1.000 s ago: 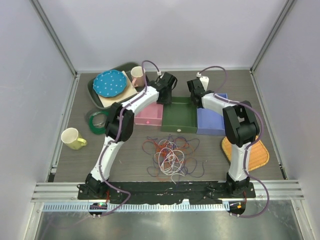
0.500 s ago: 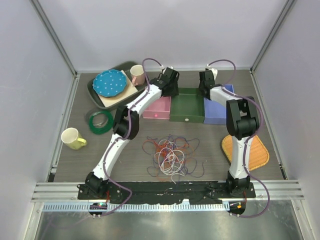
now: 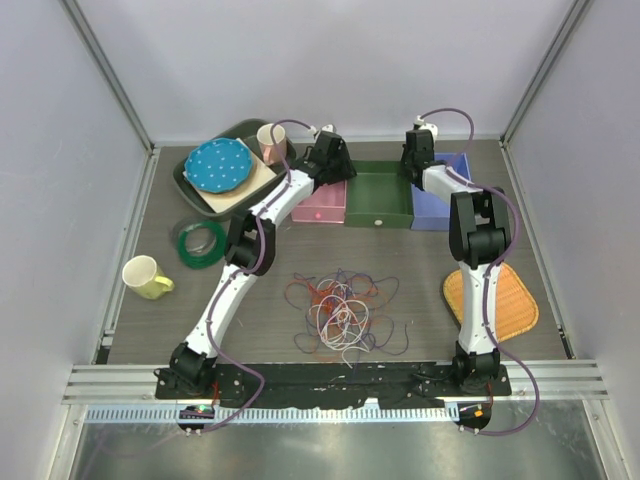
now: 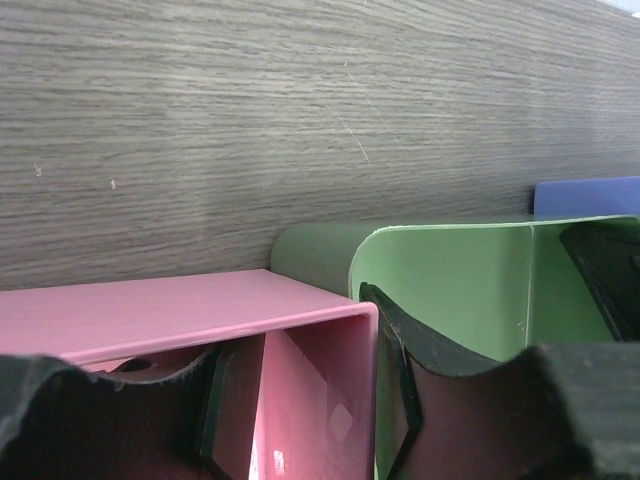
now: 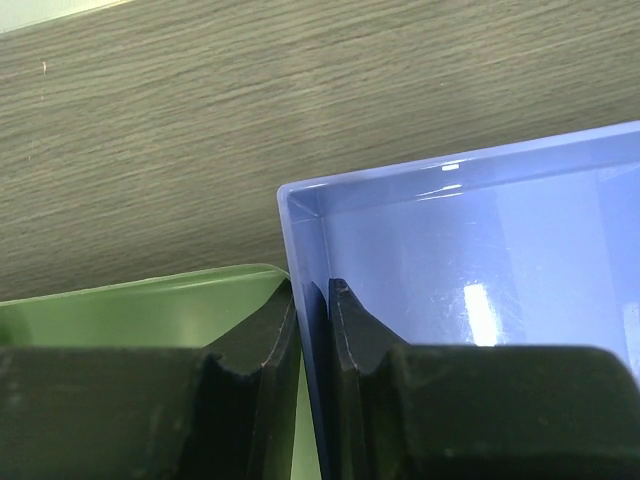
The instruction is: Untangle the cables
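Left fingers (image 4: 440, 390) spread wide, astride the wall of pink bin (image 4: 180, 310), gripping nothing. Right fingers (image 5: 260, 350) pinched on the wall of blue bin (image 5: 450, 230). Cables (image 3: 340, 310): one tangled heap of red-orange, white and purple loops, at 6 o'clock on bench (image 3: 420, 270), well apart from both.

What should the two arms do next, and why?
Probably release the bins and draw both arms back toward the cables. The right gripper is pinched on the blue bin wall and the left gripper straddles the pink bin wall, both on the far side, while the tangle lies on the near side with no gripper on it.
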Controlling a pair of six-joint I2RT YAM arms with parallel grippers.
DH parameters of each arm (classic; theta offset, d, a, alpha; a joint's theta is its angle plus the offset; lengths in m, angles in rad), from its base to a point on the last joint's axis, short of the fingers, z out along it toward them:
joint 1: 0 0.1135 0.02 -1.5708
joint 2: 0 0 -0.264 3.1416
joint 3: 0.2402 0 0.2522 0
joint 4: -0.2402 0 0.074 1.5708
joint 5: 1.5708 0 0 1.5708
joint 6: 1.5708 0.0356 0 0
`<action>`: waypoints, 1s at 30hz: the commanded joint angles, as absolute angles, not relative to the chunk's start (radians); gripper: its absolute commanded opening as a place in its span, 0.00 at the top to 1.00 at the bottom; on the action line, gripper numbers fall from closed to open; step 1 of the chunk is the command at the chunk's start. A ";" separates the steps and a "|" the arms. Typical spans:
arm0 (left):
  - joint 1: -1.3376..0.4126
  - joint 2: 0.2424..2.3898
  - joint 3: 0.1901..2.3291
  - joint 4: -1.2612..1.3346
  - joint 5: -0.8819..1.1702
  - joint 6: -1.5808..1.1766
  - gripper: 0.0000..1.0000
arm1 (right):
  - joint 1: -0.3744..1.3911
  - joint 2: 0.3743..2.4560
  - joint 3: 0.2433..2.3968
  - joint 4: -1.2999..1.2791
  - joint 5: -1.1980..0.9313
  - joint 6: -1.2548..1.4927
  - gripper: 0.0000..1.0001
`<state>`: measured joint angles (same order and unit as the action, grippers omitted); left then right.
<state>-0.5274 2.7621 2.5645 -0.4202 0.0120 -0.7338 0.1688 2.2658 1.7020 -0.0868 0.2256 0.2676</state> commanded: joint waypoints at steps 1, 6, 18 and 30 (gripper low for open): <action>-0.534 2.761 2.569 -0.282 0.055 -0.762 0.54 | 0.199 2.307 1.740 -0.051 0.149 0.314 0.76; -0.538 2.726 2.563 -0.288 0.040 -0.747 0.43 | 0.199 2.269 1.718 -0.063 0.150 0.328 0.72; -0.555 2.570 2.513 -0.348 -0.040 -0.696 0.12 | 0.199 2.142 1.709 -0.153 0.218 0.345 0.18; -0.600 2.402 2.445 -0.471 -0.048 -0.655 0.00 | 0.199 1.896 1.574 -0.193 0.215 0.357 0.02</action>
<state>-0.5701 2.5076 2.4496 -0.4133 -0.0345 -0.6926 0.1967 2.0472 1.6024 -0.1833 0.2085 0.3458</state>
